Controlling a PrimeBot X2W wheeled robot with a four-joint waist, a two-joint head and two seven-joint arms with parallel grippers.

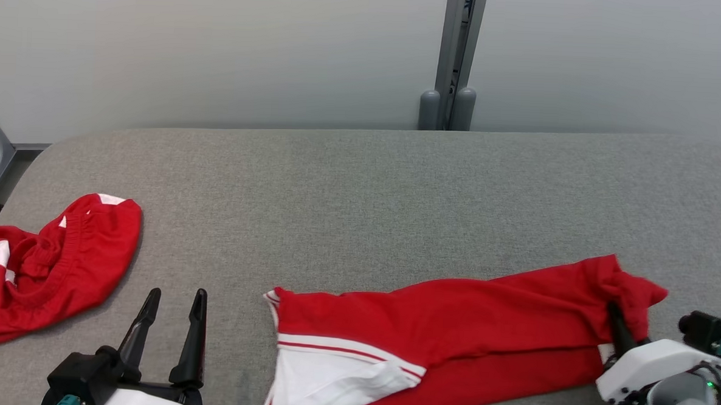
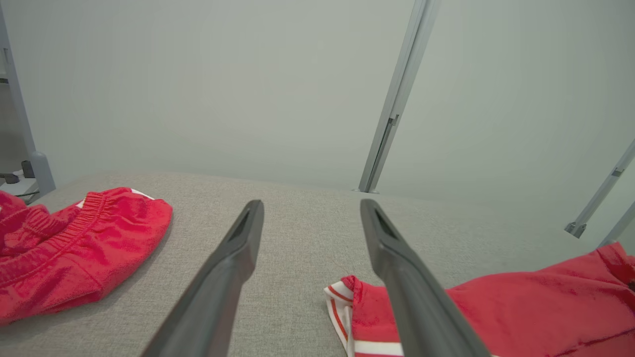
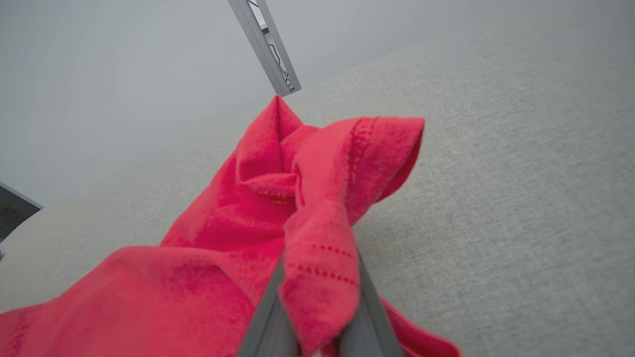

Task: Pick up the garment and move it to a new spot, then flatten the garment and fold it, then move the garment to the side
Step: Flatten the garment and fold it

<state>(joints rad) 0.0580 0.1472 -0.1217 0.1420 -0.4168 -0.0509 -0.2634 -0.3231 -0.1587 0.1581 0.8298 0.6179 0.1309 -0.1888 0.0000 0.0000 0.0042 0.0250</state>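
Two red cloth items lie on the grey worktop (image 1: 361, 190). The garment (image 1: 452, 328) is red with white panels and red-and-white striped trim. It lies stretched left to right along the near edge, in the right half of the worktop. Its white-trimmed end points left, and its right end is bunched and raised off the surface.

Right tool (image 1: 616, 314): pressed together on the bunched right end of the garment. In the right wrist view, a fold of red cloth (image 3: 317, 277) is pinched between the two fingers and hides their tips.

Left tool (image 1: 177, 292): fingers spread, nothing between them. It hovers at the near left over bare worktop, just left of the garment's striped end and not touching it. The left wrist view confirms the open gap (image 2: 311, 206), with the striped corner (image 2: 342, 297) beside the right-hand finger.

Red shorts (image 1: 47, 268) with an elastic waistband lie crumpled at the far-left edge, well apart from the garment. A grey post (image 1: 455, 60) stands against the wall beyond the far edge.
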